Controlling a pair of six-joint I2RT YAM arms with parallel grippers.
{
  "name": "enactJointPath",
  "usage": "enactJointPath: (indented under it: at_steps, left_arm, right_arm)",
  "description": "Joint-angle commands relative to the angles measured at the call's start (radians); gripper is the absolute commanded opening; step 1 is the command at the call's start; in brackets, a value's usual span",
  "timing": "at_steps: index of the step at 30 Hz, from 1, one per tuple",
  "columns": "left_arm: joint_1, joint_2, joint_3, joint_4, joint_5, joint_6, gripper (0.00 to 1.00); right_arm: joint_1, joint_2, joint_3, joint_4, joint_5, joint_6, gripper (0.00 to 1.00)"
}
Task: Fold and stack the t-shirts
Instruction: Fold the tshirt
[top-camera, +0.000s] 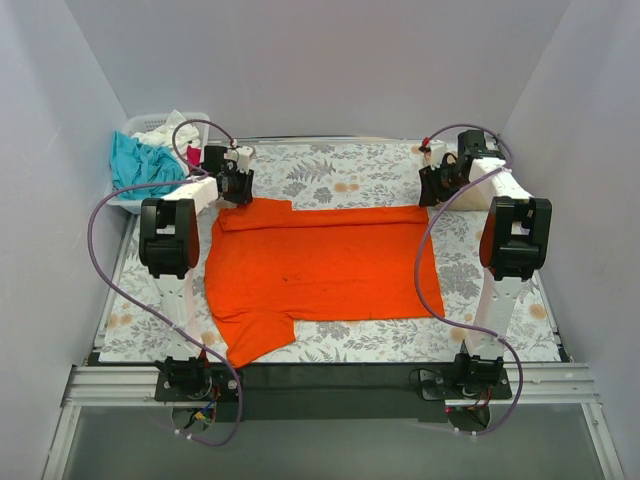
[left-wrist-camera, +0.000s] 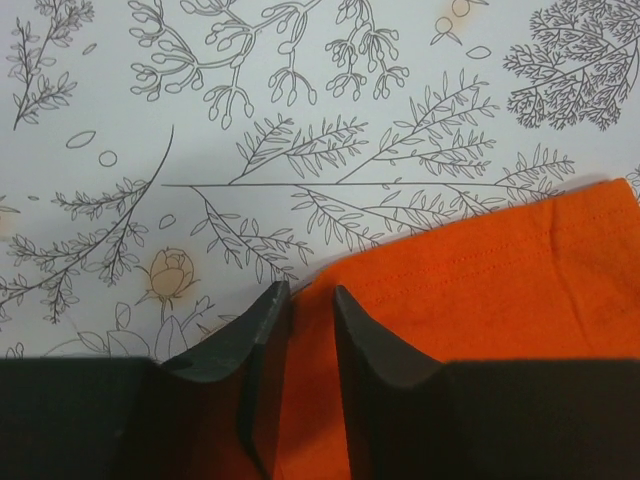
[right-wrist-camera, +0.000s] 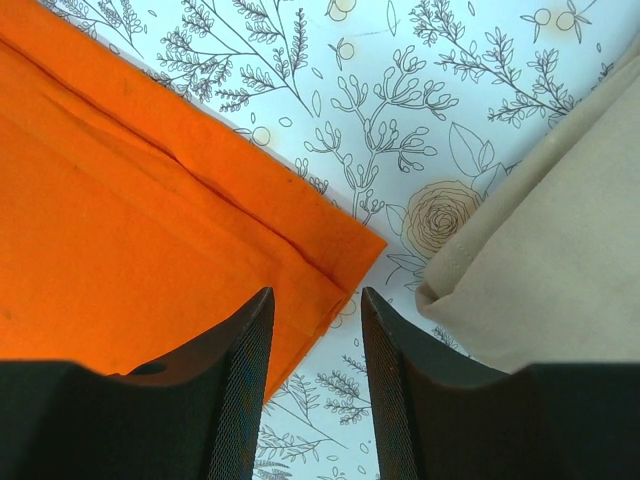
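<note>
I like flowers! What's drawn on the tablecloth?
Tablecloth: dark leaf and flower drawings on white; left wrist view.

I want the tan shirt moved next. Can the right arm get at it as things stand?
Probably yes. The tan shirt lies just beside the right end effector, whose jaws stand open above a corner of the orange shirt, and only that corner and bare table cover show between them.

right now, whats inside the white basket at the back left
The basket holds crumpled cloth: teal cloth spilling over its front, white cloth behind that, and a pink-red scrap at the right. Anything beneath them is covered.
</note>
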Motion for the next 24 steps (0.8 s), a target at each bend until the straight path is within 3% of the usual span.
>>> enactJointPath:
  at_steps: [1, 6, 15, 24]
  left_arm:
    - [-0.01, -0.048, -0.04, -0.076, -0.016, -0.004, 0.24]
    - [-0.013, -0.098, -0.028, -0.079, 0.02, -0.015, 0.01]
    - [-0.013, -0.31, -0.096, -0.133, 0.155, 0.028, 0.0]
    - [-0.013, -0.54, -0.361, -0.259, 0.305, 0.183, 0.0]
  right_arm:
    - [-0.001, -0.003, 0.054, -0.015, -0.008, 0.004, 0.4]
    - [-0.001, -0.012, 0.049, -0.02, -0.011, 0.003, 0.4]
    - [-0.001, -0.069, 0.028, -0.037, -0.01, -0.02, 0.43]
    - [-0.006, -0.109, 0.006, -0.049, 0.004, -0.046, 0.53]
